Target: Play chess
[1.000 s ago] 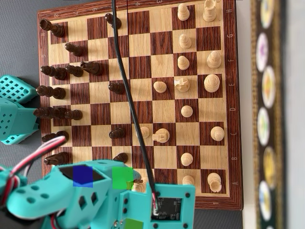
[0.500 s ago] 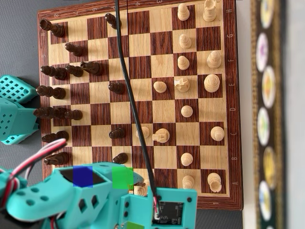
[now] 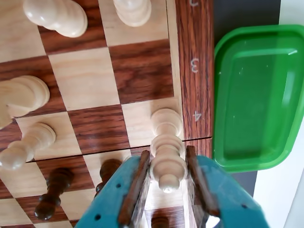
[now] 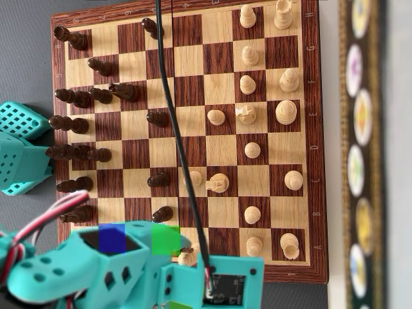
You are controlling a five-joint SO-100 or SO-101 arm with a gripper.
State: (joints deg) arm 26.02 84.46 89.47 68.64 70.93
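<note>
In the wrist view my teal gripper (image 3: pixel 167 153) has its brown pads (image 3: pixel 138 183) pressed against both sides of a light turned chess piece (image 3: pixel 166 142). That piece stands at the wooden chessboard's rim (image 3: pixel 194 66), beside the mark 4. The overhead view shows the same light piece (image 4: pixel 187 257) on the board's (image 4: pixel 315 161) near edge row, half under my arm (image 4: pixel 129 270). Dark pieces (image 4: pixel 77 125) crowd the left side of the board and light pieces (image 4: pixel 251 116) the right.
A green plastic tray (image 3: pixel 256 95) lies just off the board to the right in the wrist view. Dark pawns (image 3: pixel 52 192) and light pieces (image 3: pixel 26 145) stand close to the left of the gripper. A black cable (image 4: pixel 174 129) crosses the board overhead. Teal parts (image 4: pixel 19 148) sit beyond its left edge.
In the overhead view my arm has slid slightly toward the bottom of the picture, and the light piece at the near edge has shifted a little with it.
</note>
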